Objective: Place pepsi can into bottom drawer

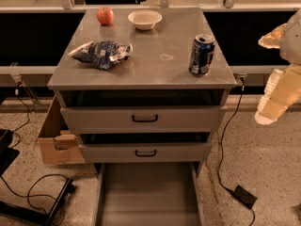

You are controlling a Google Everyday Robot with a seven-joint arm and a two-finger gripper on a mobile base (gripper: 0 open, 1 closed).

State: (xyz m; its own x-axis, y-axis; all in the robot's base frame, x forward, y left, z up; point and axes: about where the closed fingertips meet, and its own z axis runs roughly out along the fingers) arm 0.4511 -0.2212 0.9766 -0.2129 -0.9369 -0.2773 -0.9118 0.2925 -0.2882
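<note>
countertop (pixel 155 74), can (pixel 201 54), bag (pixel 102 54), apple (pixel 105 16), bowl (pixel 145 19), gripper (pixel 270 108) right

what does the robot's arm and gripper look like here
Only part of it shows, at the right edge of the view. The arm has a smooth, rounded whitish shell with a tan panel beside it. The gripper, out to the right of the cabinet, is cream to tan and blocky, with ribbed ridges and a paler rounded tip. No markings or cables show on it.

Pretty dim and warm-tinted. Soft glare on the grey metal desk (pixel 160 67), and the pale cream hand (pixel 273 105) at the right edge looks washed out.
</note>
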